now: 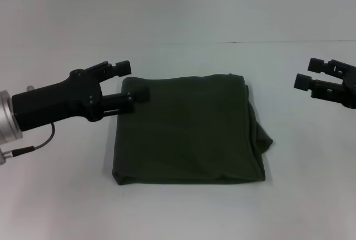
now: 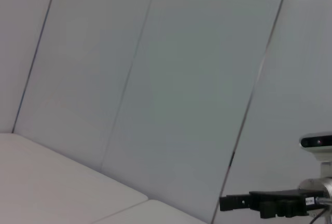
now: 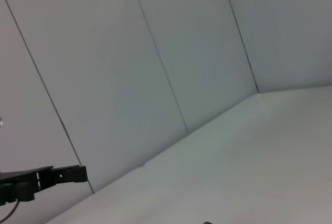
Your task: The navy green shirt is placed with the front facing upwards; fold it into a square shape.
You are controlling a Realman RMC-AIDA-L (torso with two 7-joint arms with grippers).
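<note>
Navy green shirt folded between open left gripper, right gripper

A plain white table meets a pale panelled wall divided by thin dark seams.

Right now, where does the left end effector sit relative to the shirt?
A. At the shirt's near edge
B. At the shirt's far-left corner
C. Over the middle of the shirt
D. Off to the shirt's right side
B: the left end effector is at the far-left corner of the folded navy green shirt, while the right end effector hangs apart to the right.
</note>
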